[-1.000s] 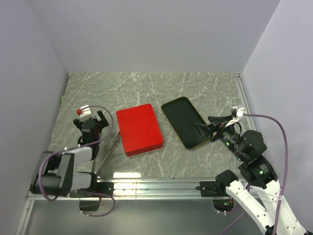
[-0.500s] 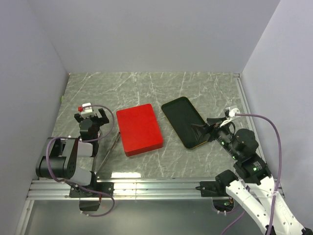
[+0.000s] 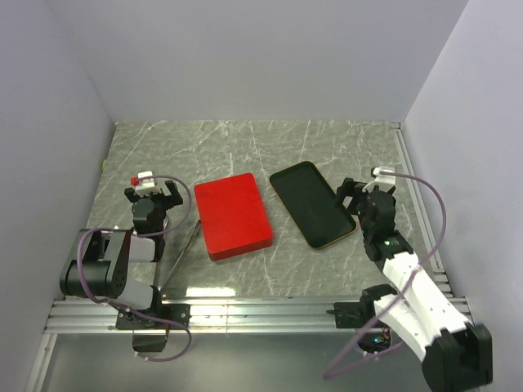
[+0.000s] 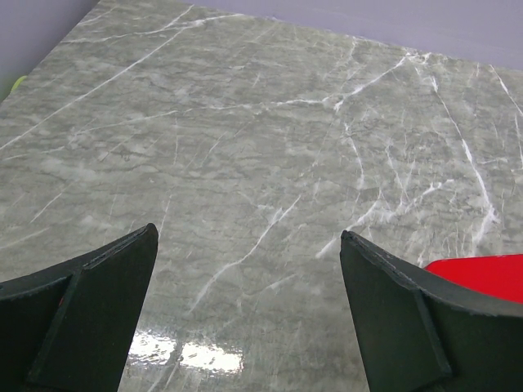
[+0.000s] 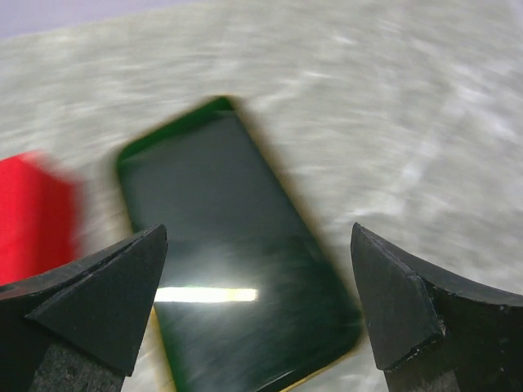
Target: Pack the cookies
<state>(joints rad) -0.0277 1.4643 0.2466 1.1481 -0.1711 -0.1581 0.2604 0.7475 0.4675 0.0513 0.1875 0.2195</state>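
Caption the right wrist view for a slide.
Open right gripper frames a dark tray, with a red box beside it.

Two arms: one grey and black, one white, both with black grippers.

The left arm (image 3: 102, 273) has a grey shell over rounded black joints, and a greyish-purple cable (image 3: 189, 202) loops around it. The left gripper (image 3: 152, 198) is black and carries a small white and red piece (image 3: 142, 179) at its far end. Close up, its fingers (image 4: 82, 327) are matte black wedges with flat faces and bevelled edges. The right arm (image 3: 421, 290) has glossy white shells, black joints and small green lights (image 3: 377, 242). A purple cable (image 3: 446, 222) curves to a white plug (image 3: 381, 172) on the black right gripper (image 3: 362, 198). Its fingers (image 5: 425, 318) are the same dark wedges.
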